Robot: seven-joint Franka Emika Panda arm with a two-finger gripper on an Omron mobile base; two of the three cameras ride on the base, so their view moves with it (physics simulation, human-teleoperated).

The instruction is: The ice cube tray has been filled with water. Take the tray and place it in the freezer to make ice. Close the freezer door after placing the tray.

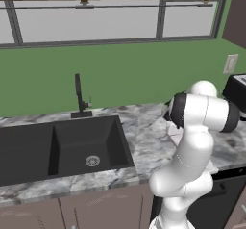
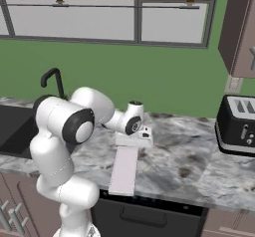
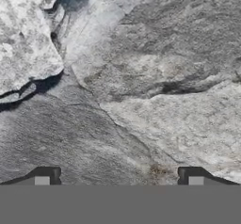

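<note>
A: Where does the ice cube tray (image 2: 124, 170) lie relative to the gripper (image 3: 118, 180)?

B: On the marble counter (image 2: 189, 156), directly below the gripper, reaching from it to the counter's front edge. Long axis runs front-to-back. Jaws stand wide, holding nothing.

A: Containers?

B: 1 sink (image 1: 72, 146), left of the tray, no items visible inside.

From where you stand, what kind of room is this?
A kitchen, by the look of it. A dark sink with a black faucet is set in a marble counter, a black toaster stands at the right, and windows run above the green wall.
</note>
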